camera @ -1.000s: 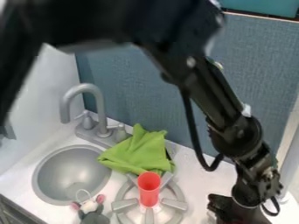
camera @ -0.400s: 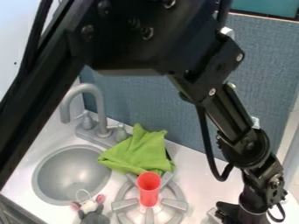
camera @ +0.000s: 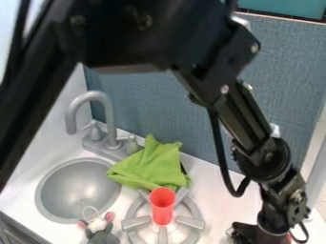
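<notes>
At the lower right corner of the camera view is the gripper (camera: 255, 234), low over the counter's right side, its fingertips cut off by the bottom edge. A red cup (camera: 162, 206) stands upright on the grey stove burner (camera: 189, 222), left of the gripper. Behind the cup, a crumpled green cloth (camera: 150, 164) lies between the burner and the faucet. A grey plush mouse (camera: 102, 230) with pink ears is at the bottom edge, between sink and burner. A small bit of something red (camera: 290, 238) shows beside the gripper; what it is I cannot tell.
The round grey sink (camera: 77, 190) is at the left, with a curved grey faucet (camera: 108, 116) behind it. A blue-grey wall panel (camera: 153, 109) stands along the back of the white counter (camera: 213, 190). The arm crosses the upper part of the view.
The arm first swung right and slightly down, then came back a little to the left. The cup, cloth and plush mouse have stayed where they were.
</notes>
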Controlling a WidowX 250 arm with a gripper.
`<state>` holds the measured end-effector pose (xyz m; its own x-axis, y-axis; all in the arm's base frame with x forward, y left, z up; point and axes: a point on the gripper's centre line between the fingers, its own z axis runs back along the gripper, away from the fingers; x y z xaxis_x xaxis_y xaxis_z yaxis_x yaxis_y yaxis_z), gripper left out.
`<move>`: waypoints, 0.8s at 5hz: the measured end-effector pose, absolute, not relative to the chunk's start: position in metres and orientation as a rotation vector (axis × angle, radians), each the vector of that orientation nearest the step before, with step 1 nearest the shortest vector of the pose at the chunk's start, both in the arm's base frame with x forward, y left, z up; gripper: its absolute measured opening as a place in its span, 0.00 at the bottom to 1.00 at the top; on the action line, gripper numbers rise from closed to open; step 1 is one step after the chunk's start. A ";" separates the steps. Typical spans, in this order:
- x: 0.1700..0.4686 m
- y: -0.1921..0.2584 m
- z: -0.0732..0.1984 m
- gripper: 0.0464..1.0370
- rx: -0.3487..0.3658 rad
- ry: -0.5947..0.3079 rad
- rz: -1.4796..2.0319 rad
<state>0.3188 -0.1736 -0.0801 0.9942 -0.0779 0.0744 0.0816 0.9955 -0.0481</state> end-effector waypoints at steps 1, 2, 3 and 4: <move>0.316 -0.176 -0.054 0.96 -0.079 -0.068 -0.102; 0.291 -0.161 -0.008 0.96 -0.108 -0.101 -0.095; 0.271 -0.131 0.025 0.96 -0.072 -0.123 -0.036; 0.249 -0.096 0.044 0.96 -0.012 -0.135 0.041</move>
